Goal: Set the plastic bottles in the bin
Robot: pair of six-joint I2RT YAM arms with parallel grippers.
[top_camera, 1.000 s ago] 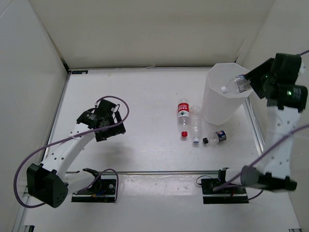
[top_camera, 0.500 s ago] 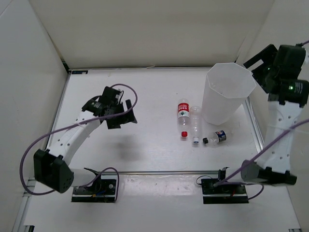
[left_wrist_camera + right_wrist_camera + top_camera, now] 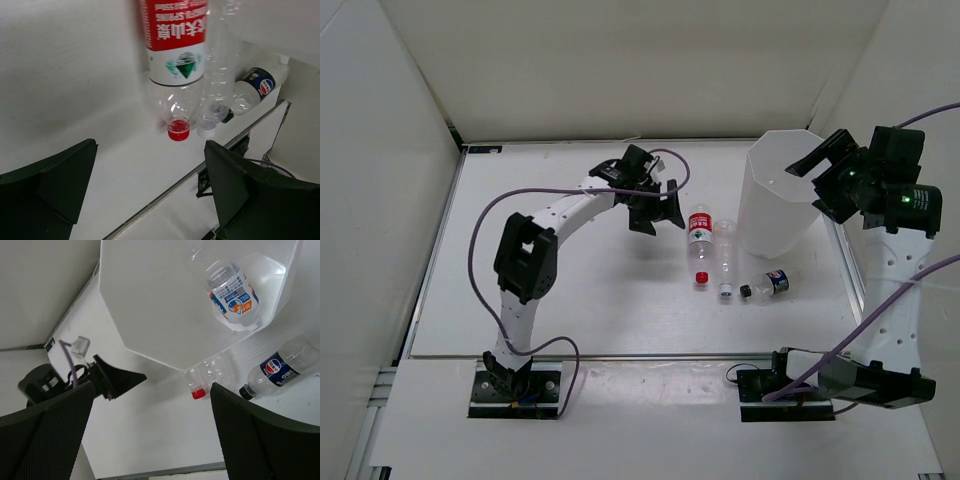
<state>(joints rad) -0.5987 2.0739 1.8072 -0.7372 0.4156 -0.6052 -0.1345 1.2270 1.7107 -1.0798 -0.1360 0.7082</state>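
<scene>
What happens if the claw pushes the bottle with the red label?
The red-labelled bottle lies on its side, so it would probably roll. It looks clear and empty, so likely light and easy to squash. Its smooth plastic might slip in the left claw.

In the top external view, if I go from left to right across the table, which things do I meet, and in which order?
left gripper → red-labelled bottle → plain bottle → bin. The dark-capped bottle lies within the bin's span, so I leave it out.
</scene>
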